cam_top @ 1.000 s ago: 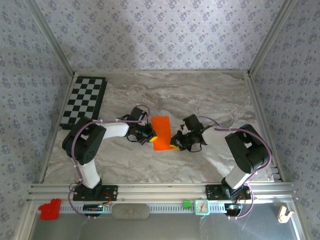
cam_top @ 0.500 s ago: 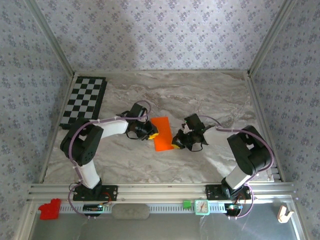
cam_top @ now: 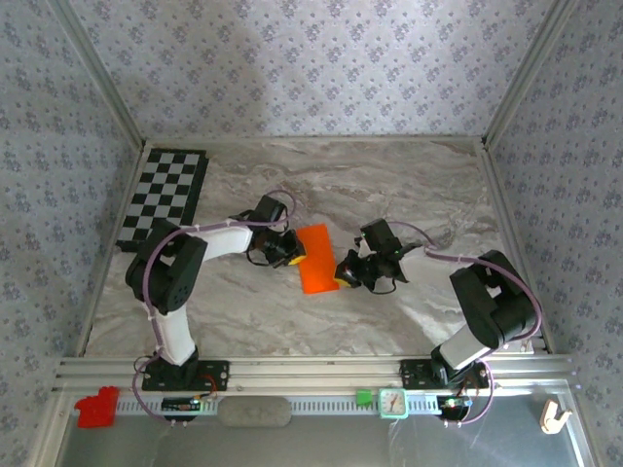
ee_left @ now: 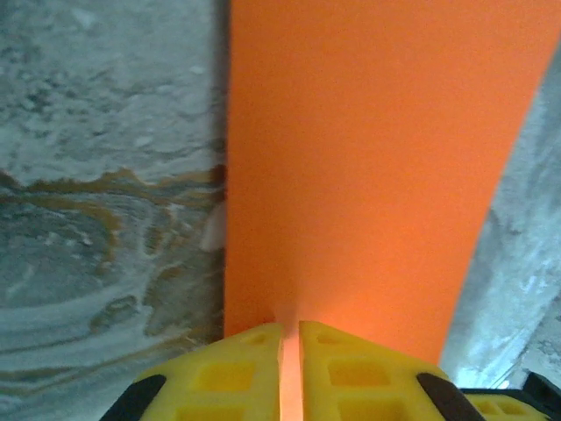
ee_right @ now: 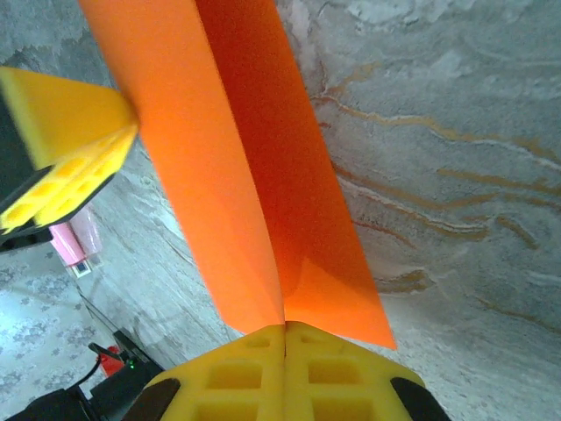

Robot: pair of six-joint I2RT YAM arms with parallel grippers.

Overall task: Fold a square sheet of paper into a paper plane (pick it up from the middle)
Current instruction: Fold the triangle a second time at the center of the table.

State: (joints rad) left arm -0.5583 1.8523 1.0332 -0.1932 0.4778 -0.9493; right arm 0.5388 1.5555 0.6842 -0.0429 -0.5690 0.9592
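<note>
Orange paper now slightly askew.

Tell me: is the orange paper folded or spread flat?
Folded. The square sheet of paper shows two layers with the upper one's free edge at the right gripper.

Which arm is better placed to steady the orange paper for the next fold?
Probably right: the right gripper is shut on the free edge of the thin bright orange paper sheet, holding only the upper layer; the left gripper is slightly open over the paper.
</note>
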